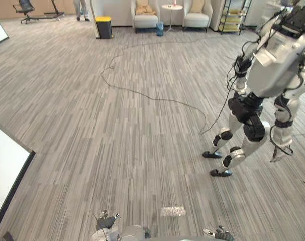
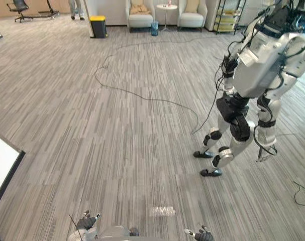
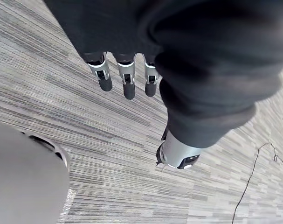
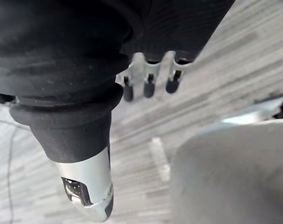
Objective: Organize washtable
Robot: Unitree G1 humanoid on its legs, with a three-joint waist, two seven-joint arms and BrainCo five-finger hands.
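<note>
Over the grey striped carpet floor (image 1: 117, 130) the left hand (image 3: 127, 79) is seen hanging, fingers straight and slightly spread, empty. The right hand (image 4: 149, 74) is held likewise (fingers straight, loosely parted). A white-and-grey humanoid robot (image 1: 275, 60) is noted standing at right of frame, a yellow-lidded black bin (image 1: 104, 26) at upper left.

Two armchairs (image 1: 145, 20) (image 1: 196, 19), one side table (image 1: 172, 7), one yellow-lidded bin (image 1: 104, 27), one humanoid robot (image 1: 275, 65)
</note>
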